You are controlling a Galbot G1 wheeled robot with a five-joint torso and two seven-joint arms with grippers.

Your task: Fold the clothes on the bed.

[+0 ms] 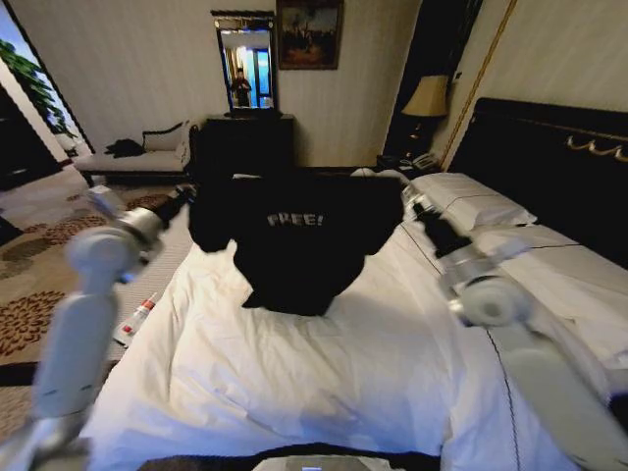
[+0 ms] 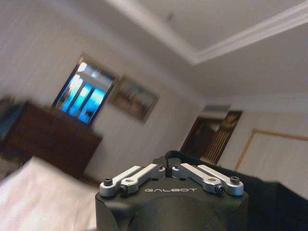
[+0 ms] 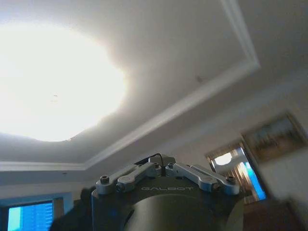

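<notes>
Above the far half of the bed, in the head view, the black T-shirt hangs spread between both arms, with the white word "FREE!" facing the camera. Its lower edge touches the white duvet near the middle of the bed. The left gripper holds the shirt at one shoulder, near the left edge of the bed, and the right gripper holds the other shoulder, near the pillows by the dark headboard. A small tube lies at the left edge of the bed. Behind the bed stand a dark dresser with a mirror and a framed picture on the wall.

From the left wrist view, the left gripper has its jaws together on a fold of the black T-shirt, which runs away to one side. The white bed and the dresser are behind.

From the right wrist view, the right gripper points up to the ceiling, its jaws together on a small bit of dark cloth; a bright ceiling lamp shines above.
</notes>
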